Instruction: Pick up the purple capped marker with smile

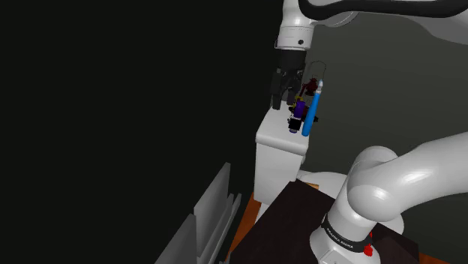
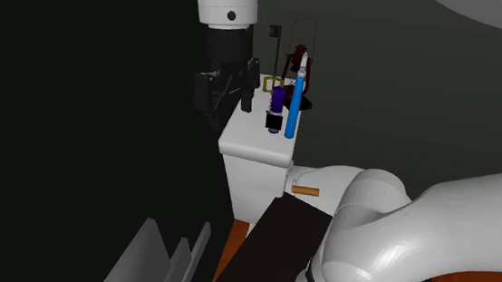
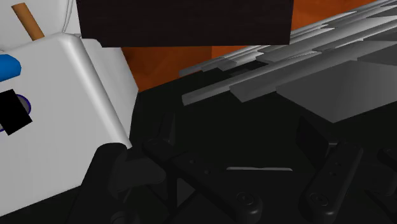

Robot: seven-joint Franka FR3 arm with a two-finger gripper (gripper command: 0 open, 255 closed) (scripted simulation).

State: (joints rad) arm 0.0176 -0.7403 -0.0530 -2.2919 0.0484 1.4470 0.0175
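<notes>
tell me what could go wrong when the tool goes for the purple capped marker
1. The purple capped marker sits close beside the blue marker and a red object; the open tool could knock or clasp a neighbour instead.
2. The tool hangs at the edge of the white top, to one side of the marker; dropping straight down would likely hit that edge or miss.

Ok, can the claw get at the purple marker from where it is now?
Probably yes: the claw hangs open beside the white tank, with nothing between it and the purple marker. The blue pen right beside the marker may crowd the grasp.
</notes>
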